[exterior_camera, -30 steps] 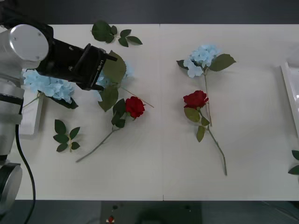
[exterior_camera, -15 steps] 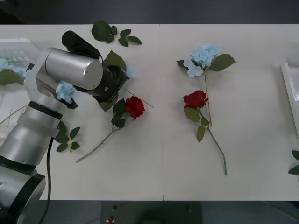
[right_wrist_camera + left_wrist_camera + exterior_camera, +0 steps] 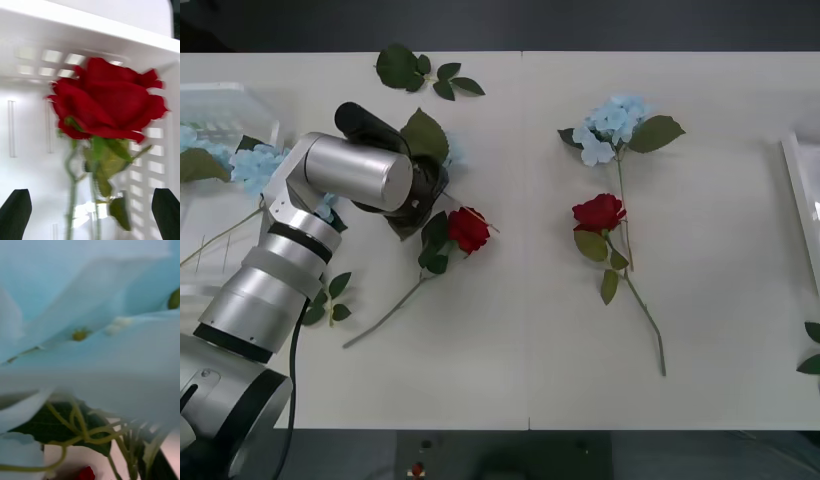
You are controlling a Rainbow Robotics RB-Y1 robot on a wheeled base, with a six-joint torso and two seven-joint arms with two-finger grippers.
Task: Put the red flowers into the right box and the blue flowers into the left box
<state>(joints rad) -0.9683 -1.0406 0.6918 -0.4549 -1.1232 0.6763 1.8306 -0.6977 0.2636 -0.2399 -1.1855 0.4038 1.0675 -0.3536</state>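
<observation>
Stems are the grab point: thin, probably wire-cored, light, springy. Heads are soft fabric, would crush or shed, and the long stem will swing once lifted. Left gripper (image 3: 418, 192) sits at 10 o'clock of table (image 3: 520, 380) centre, right on a blue flower (image 3: 90, 307). Its wrist view has petals pressed against the lens with a leaf and stems behind, so can't tell whether it's gripping or not. My read: best hold is just under the head. Left box (image 3: 225, 100) is at 9 o'clock, cut off by the frame, with blue heads already inside. Second blue flower (image 3: 612, 125) lies at 1 o'clock. Two roses are on the table, one (image 3: 468, 228) just beside the left wrist, the other (image 3: 598, 212) right of centre. Right gripper (image 3: 90, 213) is spread wide, holding nothing, above a rose (image 3: 107, 99) lying against a slotted white wall. Right box (image 3: 800, 190) shows only an edge at 3 o'clock. Leaf sprigs (image 3: 425, 72) stay put.
</observation>
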